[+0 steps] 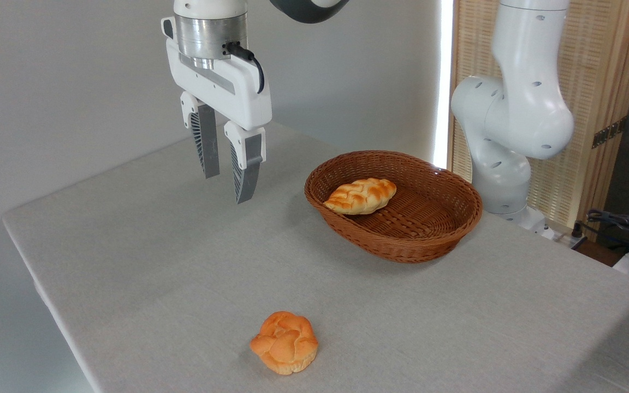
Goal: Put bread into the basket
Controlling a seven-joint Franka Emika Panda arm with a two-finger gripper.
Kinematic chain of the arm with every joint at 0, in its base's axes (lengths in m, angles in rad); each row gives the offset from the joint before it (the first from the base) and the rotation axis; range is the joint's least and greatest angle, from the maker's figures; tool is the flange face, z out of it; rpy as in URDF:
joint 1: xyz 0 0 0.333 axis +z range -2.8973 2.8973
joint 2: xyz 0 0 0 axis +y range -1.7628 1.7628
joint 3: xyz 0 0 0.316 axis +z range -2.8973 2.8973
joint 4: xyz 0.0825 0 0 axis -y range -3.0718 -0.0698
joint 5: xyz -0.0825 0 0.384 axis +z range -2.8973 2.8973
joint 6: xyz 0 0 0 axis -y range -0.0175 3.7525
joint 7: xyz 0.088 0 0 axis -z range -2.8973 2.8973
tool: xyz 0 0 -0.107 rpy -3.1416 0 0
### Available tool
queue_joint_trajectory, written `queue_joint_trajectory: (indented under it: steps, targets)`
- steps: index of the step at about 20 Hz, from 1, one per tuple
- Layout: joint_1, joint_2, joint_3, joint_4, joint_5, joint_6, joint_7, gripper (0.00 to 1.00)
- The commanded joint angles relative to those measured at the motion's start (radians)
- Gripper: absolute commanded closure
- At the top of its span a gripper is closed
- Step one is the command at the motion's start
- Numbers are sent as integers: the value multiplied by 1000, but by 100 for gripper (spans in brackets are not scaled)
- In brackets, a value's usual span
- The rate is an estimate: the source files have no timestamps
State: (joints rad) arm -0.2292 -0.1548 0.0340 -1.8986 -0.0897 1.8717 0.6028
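The bread (284, 342), a small round knotted bun, orange-golden, lies on the table near the front edge. The brown woven basket (440, 232) stands at the middle right of the table, well behind and to the right of the bun. My gripper (229, 187) hangs open in the air at the upper left, above the table, with nothing between its grey fingers (246, 169). It is far from the bun and left of the basket.
An oval braided loaf (361, 196) lies inside the basket on its left side. The arm's white base (511, 136) rises behind the basket at the right. The table's left edge (36, 273) runs diagonally; cables lie at the far right.
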Motion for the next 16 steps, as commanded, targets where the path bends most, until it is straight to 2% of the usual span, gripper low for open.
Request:
queue_joint_trajectory:
  steps: [1, 16]
  targets:
    - [-7, 6, 7, 12, -16, -12, 8, 0]
    - [-12, 18, 9, 16, -18, -28, 17, 0]
